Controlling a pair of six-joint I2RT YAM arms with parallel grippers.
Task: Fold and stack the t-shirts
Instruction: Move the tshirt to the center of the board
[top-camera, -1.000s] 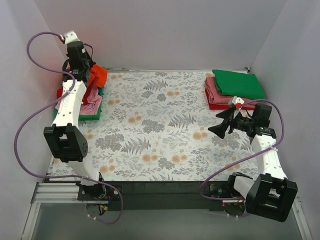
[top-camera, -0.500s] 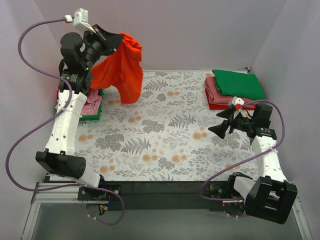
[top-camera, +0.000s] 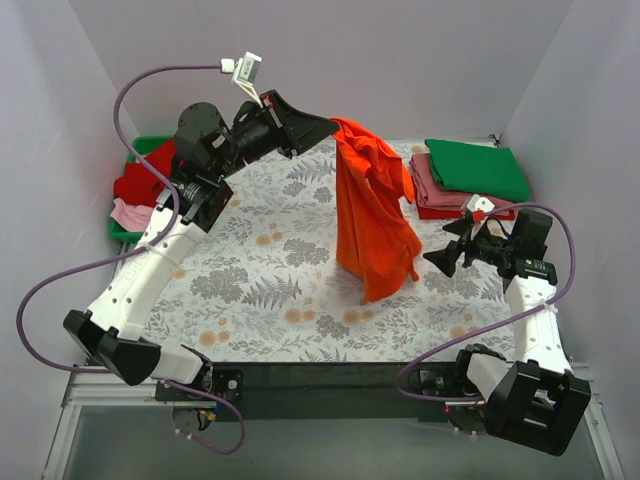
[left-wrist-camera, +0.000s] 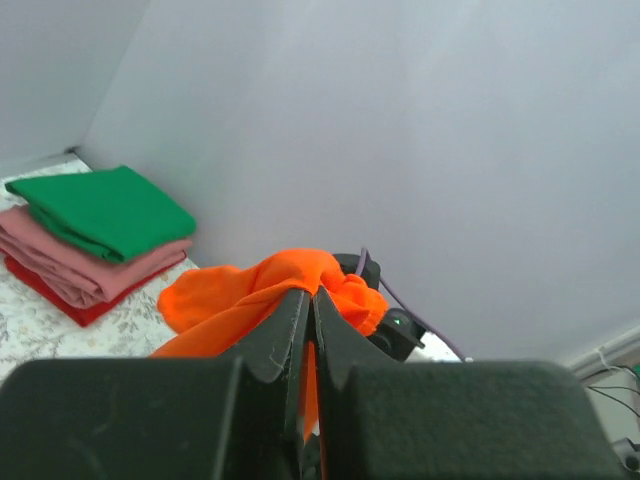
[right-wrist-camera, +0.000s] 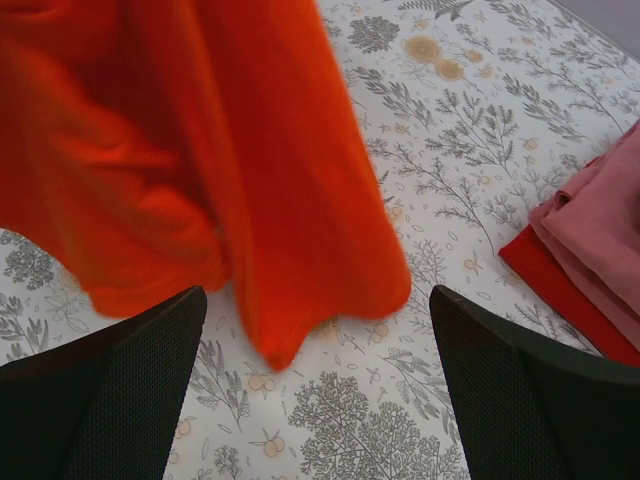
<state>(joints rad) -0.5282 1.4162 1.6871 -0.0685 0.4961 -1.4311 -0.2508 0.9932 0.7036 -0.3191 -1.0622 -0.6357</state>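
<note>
- Cloth first: the orange shirt (top-camera: 375, 215) hangs from the left gripper (top-camera: 325, 125). Its jaws are pinched shut on a bunched upper part of the shirt, and the wrist view shows orange folds squeezed between the tips.
- Below that grip the shirt drops straight down, so its long axis is vertical. The lower hem is at or just above the floral table cover (top-camera: 270, 270); I cannot tell whether it touches.
- The right gripper (top-camera: 437, 262) is spread wide and holds nothing. It points at the lower part of the shirt. In its own view the hem's lowest corner lies just ahead, between the two fingers, with most of the cloth ahead and to its left.
- The right arm is therefore the nearer one to the free hem. A short reach forward would probably let it take that lower edge, so the two arms can spread the shirt flat.
- The folded stack (top-camera: 465, 180), green on pink on red, lies near the right gripper on its right side.
- More shirts sit in the green tray (top-camera: 140, 148), well to the left of the left gripper.
</note>
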